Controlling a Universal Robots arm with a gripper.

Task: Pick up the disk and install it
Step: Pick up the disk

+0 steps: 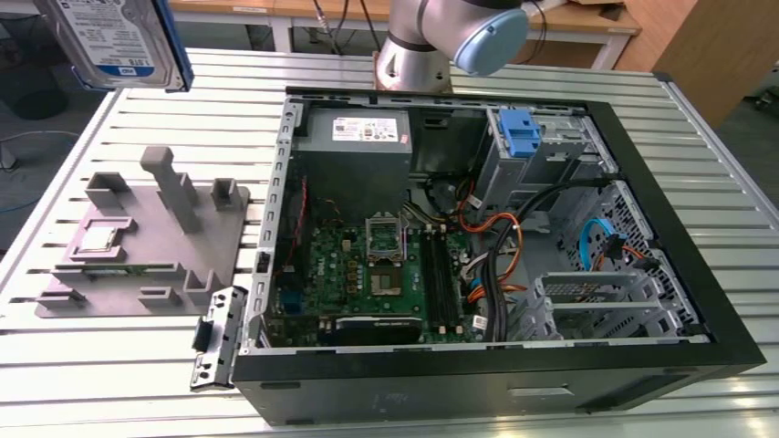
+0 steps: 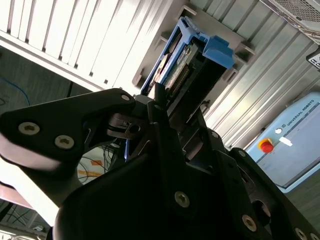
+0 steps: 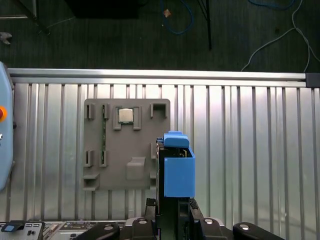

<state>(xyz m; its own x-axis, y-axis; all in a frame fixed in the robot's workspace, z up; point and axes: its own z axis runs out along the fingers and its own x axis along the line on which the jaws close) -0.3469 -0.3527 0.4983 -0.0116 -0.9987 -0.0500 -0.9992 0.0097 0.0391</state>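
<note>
The disk (image 1: 116, 41) hangs high at the exterior view's far left, above the table's corner, standing on edge with its white-and-blue label facing the camera. In both wrist views my gripper (image 3: 172, 204) is shut on the disk (image 3: 178, 172), whose blue rail and end tab stick out beyond the fingers (image 2: 159, 102). The disk (image 2: 192, 62) shows its connector edge in the second wrist view. It is held over the grey parts holder (image 3: 127, 145), well away from the computer case (image 1: 681, 301).
The open computer case lies on the slatted metal table (image 1: 122, 392), with a motherboard (image 1: 378, 274), a grey power supply (image 1: 365, 132) and a drive cage with a blue latch (image 1: 521, 137). The grey parts holder (image 1: 146, 237) sits beside it. The arm's base (image 1: 414, 55) stands behind the case.
</note>
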